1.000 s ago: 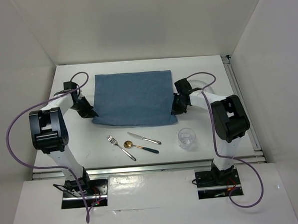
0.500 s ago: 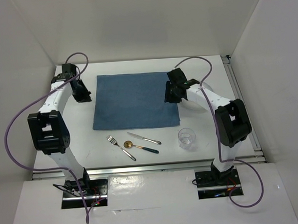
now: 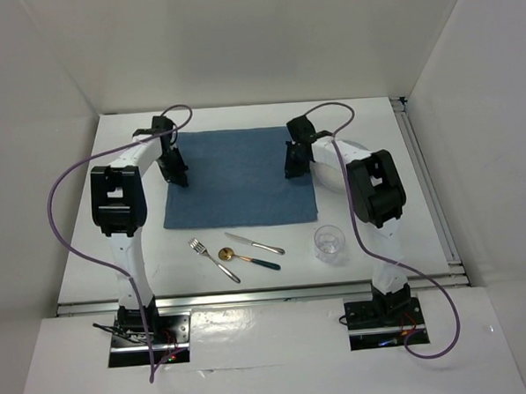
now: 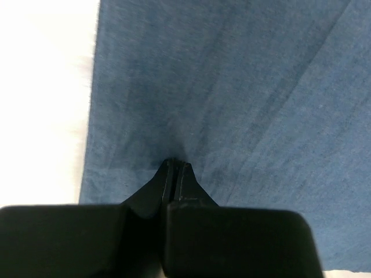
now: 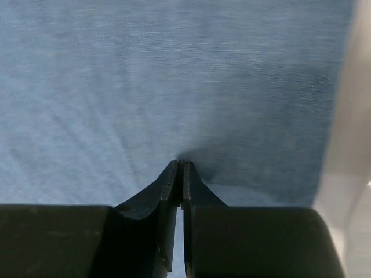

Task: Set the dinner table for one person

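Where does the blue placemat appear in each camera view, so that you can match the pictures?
Top external: placemat just above centre, between both arms.
Left wrist: fills most of the frame; white dinner table at left.
Right wrist: fills nearly the whole frame.
Landmark: left tool and right tool, shut at its side edges.

The top camera looks down from high, well behind left pincer [image 4: 175,164] and right pincer [image 5: 181,164]; wrist cameras sit close behind them, facing blue cloth [image 3: 238,176] just ahead (all views share it).
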Available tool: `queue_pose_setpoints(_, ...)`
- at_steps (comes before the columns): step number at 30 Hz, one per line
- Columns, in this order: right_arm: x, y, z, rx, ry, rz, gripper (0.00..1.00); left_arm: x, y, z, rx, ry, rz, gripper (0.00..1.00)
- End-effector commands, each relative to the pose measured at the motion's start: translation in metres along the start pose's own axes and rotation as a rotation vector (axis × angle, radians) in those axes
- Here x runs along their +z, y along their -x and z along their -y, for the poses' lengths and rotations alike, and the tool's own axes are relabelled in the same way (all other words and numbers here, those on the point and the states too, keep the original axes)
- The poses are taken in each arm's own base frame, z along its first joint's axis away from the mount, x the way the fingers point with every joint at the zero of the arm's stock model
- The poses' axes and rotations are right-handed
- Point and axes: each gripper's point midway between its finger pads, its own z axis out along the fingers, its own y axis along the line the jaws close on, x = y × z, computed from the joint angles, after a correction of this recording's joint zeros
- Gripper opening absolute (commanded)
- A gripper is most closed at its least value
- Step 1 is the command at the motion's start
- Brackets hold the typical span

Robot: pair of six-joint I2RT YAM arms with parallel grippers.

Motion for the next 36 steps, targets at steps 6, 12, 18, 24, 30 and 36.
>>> queue_pose_setpoints(6,0.006,-0.030,0.042,0.051,-0.121,-0.060,0.05,0.010,-0.023,0.000,0.015,0.013,-0.047,0.00)
queue_pose_setpoints(12,-0.003,-0.025,0.044,0.059,-0.114,-0.039,0.02,0.008,-0.029,0.005,0.024,0.016,-0.040,0.00)
queue_pose_setpoints(18,-0.053,0.024,0.012,0.057,-0.030,0.087,0.16,-0.030,-0.004,0.014,0.028,0.011,0.043,0.17)
queue_pose_setpoints(24,-0.170,0.113,0.046,0.066,-0.149,0.433,0.91,-0.113,0.036,0.038,0.044,-0.066,0.224,0.52)
queue_pose_setpoints(30,-0.195,0.079,0.200,0.414,-0.284,0.364,0.99,-0.203,0.037,0.050,0.047,-0.158,0.386,0.74)
queue_pose_setpoints(36,-0.166,0.032,0.229,0.535,-0.182,0.250,0.99,-0.229,0.006,0.053,0.059,-0.274,0.405,0.74)
